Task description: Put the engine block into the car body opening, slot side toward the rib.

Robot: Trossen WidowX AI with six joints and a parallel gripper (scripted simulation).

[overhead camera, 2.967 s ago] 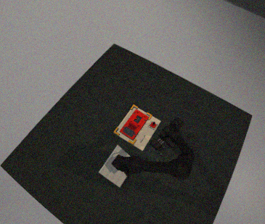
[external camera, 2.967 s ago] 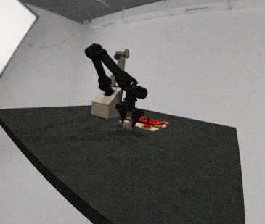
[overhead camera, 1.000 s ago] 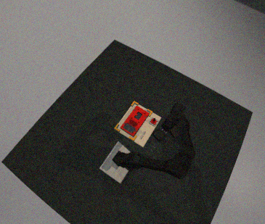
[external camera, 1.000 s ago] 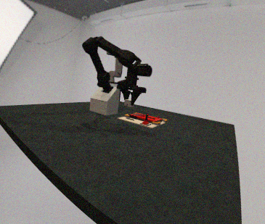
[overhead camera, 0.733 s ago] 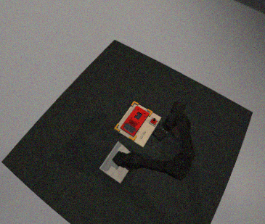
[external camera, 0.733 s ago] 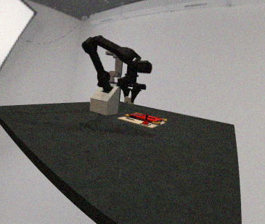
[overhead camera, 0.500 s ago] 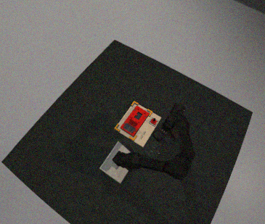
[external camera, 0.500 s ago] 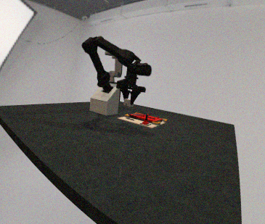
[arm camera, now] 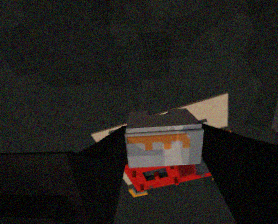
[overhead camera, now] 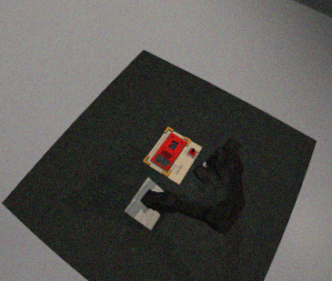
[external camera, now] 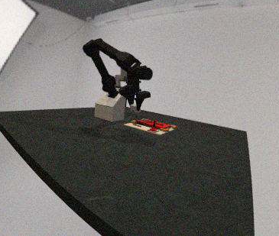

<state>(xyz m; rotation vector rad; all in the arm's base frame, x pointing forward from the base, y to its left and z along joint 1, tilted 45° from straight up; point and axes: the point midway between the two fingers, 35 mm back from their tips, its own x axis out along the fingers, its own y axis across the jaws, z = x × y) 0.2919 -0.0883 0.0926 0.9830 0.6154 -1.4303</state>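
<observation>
The engine block (arm camera: 165,152) (external camera: 135,108), a grey box with an orange pattern on one side, is between the fingers of my gripper (arm camera: 159,129) (external camera: 134,105). The gripper is shut on it and holds it above the table; in the top view only a small pale bit of the block (overhead camera: 206,164) shows beside the dark hand. The red car body (overhead camera: 168,150) (external camera: 162,124) (arm camera: 176,180) lies flat on the beige board (overhead camera: 184,168) (external camera: 134,126) (arm camera: 213,112). Two openings show in the body in the top view. The slot side and the rib cannot be made out.
A small red square piece with a black knob (overhead camera: 192,152) (external camera: 154,128) is on the board beside the car body. Orange corner marks (overhead camera: 166,174) (arm camera: 138,192) surround the body. The pale base block (overhead camera: 150,219) (external camera: 109,111) under the arm stands near the board.
</observation>
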